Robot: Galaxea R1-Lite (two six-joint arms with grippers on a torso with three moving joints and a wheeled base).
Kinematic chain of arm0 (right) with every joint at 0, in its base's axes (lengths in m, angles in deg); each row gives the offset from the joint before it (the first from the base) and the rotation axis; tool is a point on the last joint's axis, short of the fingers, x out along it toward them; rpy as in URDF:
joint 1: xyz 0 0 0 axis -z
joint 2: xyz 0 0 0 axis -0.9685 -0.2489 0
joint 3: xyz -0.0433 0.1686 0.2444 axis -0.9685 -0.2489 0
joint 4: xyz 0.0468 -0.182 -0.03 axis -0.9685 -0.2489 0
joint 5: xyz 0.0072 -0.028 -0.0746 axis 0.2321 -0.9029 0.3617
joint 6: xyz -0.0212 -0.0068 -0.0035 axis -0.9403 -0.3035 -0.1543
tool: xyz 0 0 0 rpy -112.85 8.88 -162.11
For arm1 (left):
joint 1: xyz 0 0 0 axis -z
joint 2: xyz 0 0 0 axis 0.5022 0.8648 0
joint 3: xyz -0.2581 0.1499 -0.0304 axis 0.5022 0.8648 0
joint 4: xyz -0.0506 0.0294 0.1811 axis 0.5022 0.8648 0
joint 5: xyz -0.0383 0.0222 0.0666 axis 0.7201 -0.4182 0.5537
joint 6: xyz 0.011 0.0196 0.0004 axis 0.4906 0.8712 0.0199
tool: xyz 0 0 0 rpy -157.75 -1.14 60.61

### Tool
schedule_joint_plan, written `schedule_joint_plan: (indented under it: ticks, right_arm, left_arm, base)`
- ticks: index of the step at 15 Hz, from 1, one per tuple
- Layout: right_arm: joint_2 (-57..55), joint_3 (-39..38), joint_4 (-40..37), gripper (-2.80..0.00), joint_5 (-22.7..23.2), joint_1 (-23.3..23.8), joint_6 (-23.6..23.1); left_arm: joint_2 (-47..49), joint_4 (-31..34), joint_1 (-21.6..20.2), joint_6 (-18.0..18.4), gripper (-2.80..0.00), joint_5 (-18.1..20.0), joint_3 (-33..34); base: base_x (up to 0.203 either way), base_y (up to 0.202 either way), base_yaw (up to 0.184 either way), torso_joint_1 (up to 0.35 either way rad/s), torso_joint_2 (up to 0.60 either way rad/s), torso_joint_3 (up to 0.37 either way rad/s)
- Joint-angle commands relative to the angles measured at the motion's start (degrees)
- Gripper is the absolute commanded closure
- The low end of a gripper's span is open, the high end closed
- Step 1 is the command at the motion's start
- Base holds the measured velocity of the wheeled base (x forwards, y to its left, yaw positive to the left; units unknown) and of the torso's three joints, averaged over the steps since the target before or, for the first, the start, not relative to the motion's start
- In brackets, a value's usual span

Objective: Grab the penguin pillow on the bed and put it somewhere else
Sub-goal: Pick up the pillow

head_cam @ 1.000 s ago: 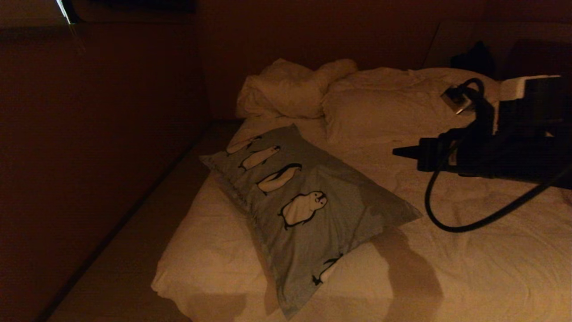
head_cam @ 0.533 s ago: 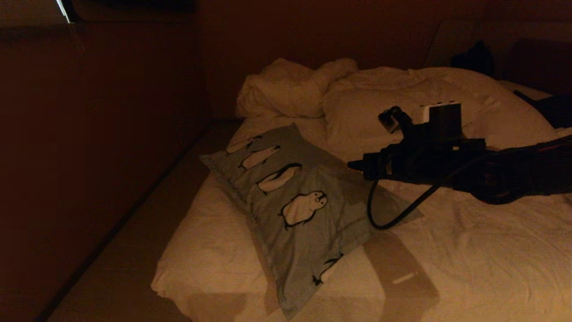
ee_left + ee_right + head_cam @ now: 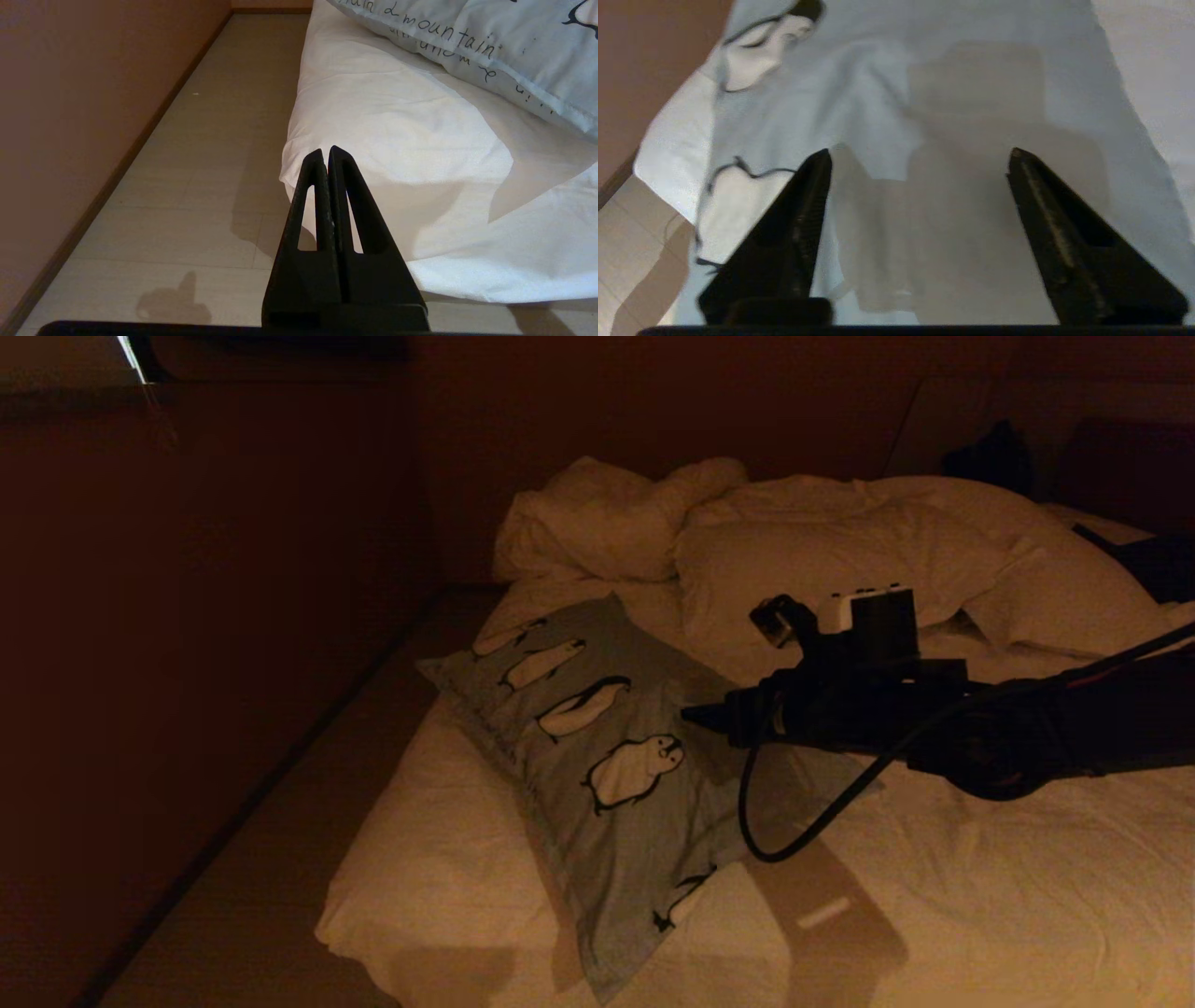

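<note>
The right claw (image 3: 917, 154) is hovering over the penguin pillow (image 3: 616, 775) — fingers spread wide, gripping nothing — while the pillow is lying askew near the bed's (image 3: 980, 896) left edge; the left claw (image 3: 325, 151) is hanging pressed together beside the bed.

Dim, orange-cast head view; hard arm shadow across bed (image 3: 980, 915) (light from above right). Brighter wrist views, right one motion-blurred.

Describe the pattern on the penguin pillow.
Grey-blue penguin pillow carries a row of black-and-white penguins; clearest in the head view.
</note>
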Motion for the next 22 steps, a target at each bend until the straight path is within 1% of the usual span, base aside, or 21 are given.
schedule_joint_plan:
  ticks: [1,4,6,8,10,12,13,15,16,19,22]
  right_arm:
    - [0.7,-0.7,1.4,-2.8,-0.1,-1.4,0.2]
    - [-0.1,-2.0,1.7,-2.8,-0.4,-4.5,0.1]
    - [-3.2,-1.8,1.7,-2.8,-1.1,-6.2,0.1]
    - [-7.8,-0.8,2.5,-2.8,-3.8,-7.1,0.1]
    - [-13.0,0.4,5.1,-2.8,-7.5,-7.7,-0.3]
    - [-16.4,1.0,7.4,-2.8,-10.6,-8.3,-2.6]
    - [-17.5,1.1,8.2,-2.8,-11.5,-8.7,-3.3]
    - [-18.3,1.1,8.4,-2.8,-11.7,-9.3,-3.5]
    - [-18.3,1.1,8.4,0.0,-11.7,-9.3,-3.4]
    - [-17.5,1.1,8.4,0.0,-11.7,-9.3,-3.3]
    - [-14.3,0.6,8.4,0.0,-11.7,-9.3,-3.0]
  left_arm:
    - [0.0,0.0,0.0,0.0,0.0,0.0,0.0]
    - [0.0,0.0,0.0,-0.1,0.0,0.0,0.0]
    - [0.0,0.0,0.0,0.0,0.0,0.0,0.0]
    - [0.0,0.0,0.0,0.0,0.0,0.0,0.0]
    - [0.0,0.0,0.0,0.0,0.0,0.0,0.0]
    - [0.0,0.0,-0.1,0.0,0.0,0.0,0.0]
    - [-0.1,0.0,0.0,-0.1,0.0,0.0,0.0]
    - [0.0,0.0,-0.1,0.0,0.0,0.0,0.0]
    - [0.0,0.0,-0.1,0.0,0.0,0.0,0.0]
    - [0.0,0.0,0.0,-0.1,0.0,0.0,0.0]
    - [0.0,0.0,-0.1,-0.1,0.0,0.0,0.0]
  base:
    - [0.0,0.0,0.0,0.0,0.0,0.0]
    - [0.0,0.0,0.0,0.0,0.0,0.0]
    - [0.0,0.0,0.0,0.0,0.0,0.0]
    - [0.0,0.0,0.0,0.0,0.0,0.0]
    - [0.0,0.0,0.0,0.0,0.0,0.0]
    - [0.0,0.0,0.0,0.0,0.0,0.0]
    - [0.0,0.0,0.0,0.0,0.0,0.0]
    - [0.0,0.0,0.0,0.0,0.0,0.0]
    - [0.0,0.0,0.0,0.0,0.0,0.0]
    - [0.0,0.0,0.0,0.0,0.0,0.0]
    - [0.0,0.0,0.0,0.0,0.0,0.0]
